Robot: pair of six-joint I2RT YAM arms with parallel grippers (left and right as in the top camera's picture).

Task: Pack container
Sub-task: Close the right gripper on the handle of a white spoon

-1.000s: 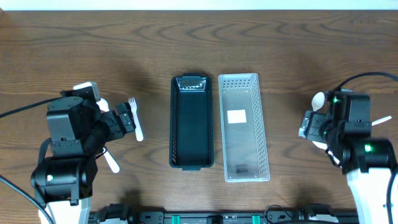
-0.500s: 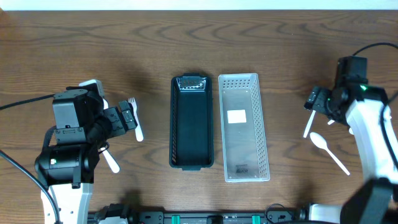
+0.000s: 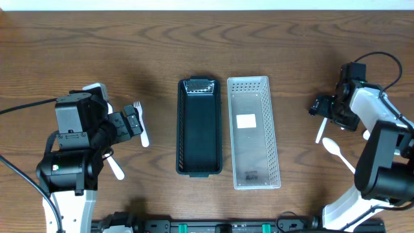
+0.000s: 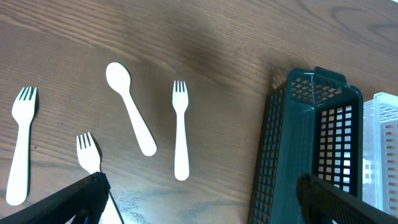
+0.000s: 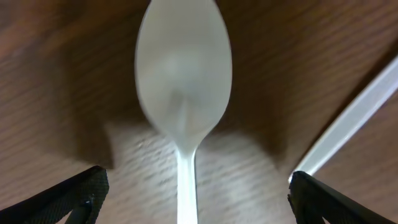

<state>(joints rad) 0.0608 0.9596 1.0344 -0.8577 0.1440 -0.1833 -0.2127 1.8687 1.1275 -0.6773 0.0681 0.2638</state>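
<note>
Op: Container status?

Obs: Two candidates sit mid-surface (image 3: 310, 52), side by side: the dark basket (image 3: 199, 126) and the clear basket (image 3: 253, 133). Both look empty, so by my reading packing has not begun. I cannot tell which one you are meant to fill.

Op: Stock?

Obs: White cutlery lies on both flanks, well apart from the baskets. On your right is a spoon (image 5: 183, 74), bowl uppermost in the wrist view, with a white handle (image 5: 348, 121) just beside it. On your left, a fork (image 4: 180, 130) lies nearest the dark basket, with a second spoon (image 4: 130, 106) and two more forks beyond it.

Op: Tools?

Obs: Your right tool (image 5: 197, 186) is spread wide and holds nothing; the spoon's stem is centred between its fingers. Your left tool (image 4: 199, 186) is likewise spread and empty, above the forks.

Op: Step in hand?

Obs: Probably the spoon pick on the right.
- Hold that centring, come down square, and close on the neck below the bowl.
- It is thin plastic lying flat on wood, so expect it to skate or pivot if one finger lands first.
- Stay off the white handle so you lift one piece only.
</note>
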